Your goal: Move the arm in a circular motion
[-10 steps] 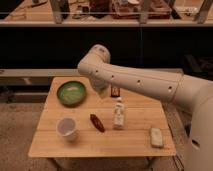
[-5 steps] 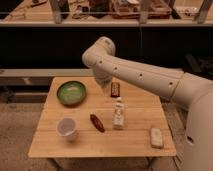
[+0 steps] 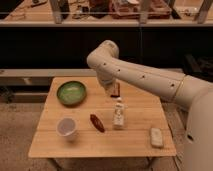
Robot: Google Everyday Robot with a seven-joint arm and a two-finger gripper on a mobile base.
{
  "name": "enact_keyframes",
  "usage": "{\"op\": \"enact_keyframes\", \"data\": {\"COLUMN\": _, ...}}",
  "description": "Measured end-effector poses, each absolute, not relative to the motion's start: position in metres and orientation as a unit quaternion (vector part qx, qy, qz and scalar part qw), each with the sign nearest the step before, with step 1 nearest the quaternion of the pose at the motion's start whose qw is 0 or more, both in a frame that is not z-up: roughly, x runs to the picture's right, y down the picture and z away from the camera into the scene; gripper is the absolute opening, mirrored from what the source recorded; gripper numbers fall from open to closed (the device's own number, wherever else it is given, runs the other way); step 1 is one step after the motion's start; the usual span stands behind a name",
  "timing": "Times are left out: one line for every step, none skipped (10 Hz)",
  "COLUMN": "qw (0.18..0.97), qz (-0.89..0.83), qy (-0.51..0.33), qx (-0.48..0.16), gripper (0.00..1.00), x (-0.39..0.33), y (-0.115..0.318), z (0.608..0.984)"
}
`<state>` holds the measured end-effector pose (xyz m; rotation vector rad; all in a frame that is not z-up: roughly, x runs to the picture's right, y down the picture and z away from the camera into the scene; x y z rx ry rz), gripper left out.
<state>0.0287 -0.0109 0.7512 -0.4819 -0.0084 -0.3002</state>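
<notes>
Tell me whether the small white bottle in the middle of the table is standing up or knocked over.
Knocked over: the white bottle lies on its side on the table, cap toward the far edge. The arm reaches above it, end effector near the far edge.

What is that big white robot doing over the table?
The arm reaches from the right over a wooden table. Its gripper hangs above the table's far side, touching nothing. On the table sit a green bowl, a cup, a small white bottle, a reddish item and a pale packet.
</notes>
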Motion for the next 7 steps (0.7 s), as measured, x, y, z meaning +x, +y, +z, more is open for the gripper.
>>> {"op": "enact_keyframes", "data": {"qw": 0.961, "qz": -0.138, "qy": -0.008, "qx": -0.242, "gripper": 0.41, "x": 0.033, "y": -0.016, "z": 0.748}}
{"op": "enact_keyframes", "data": {"qw": 0.96, "qz": -0.133, "qy": -0.002, "qx": -0.248, "gripper": 0.41, "x": 0.037, "y": -0.018, "z": 0.74}}
{"op": "enact_keyframes", "data": {"qw": 0.959, "qz": -0.127, "qy": -0.002, "qx": -0.253, "gripper": 0.41, "x": 0.038, "y": -0.015, "z": 0.735}}
{"op": "enact_keyframes", "data": {"qw": 0.958, "qz": -0.122, "qy": -0.001, "qx": -0.258, "gripper": 0.41, "x": 0.042, "y": -0.007, "z": 0.73}}
{"op": "enact_keyframes", "data": {"qw": 0.959, "qz": -0.12, "qy": -0.002, "qx": -0.258, "gripper": 0.41, "x": 0.049, "y": -0.002, "z": 0.729}}
{"op": "enact_keyframes", "data": {"qw": 0.958, "qz": -0.125, "qy": -0.007, "qx": -0.257, "gripper": 0.41, "x": 0.059, "y": -0.001, "z": 0.728}}
{"op": "enact_keyframes", "data": {"qw": 0.959, "qz": -0.125, "qy": -0.007, "qx": -0.256, "gripper": 0.41, "x": 0.074, "y": -0.001, "z": 0.727}}
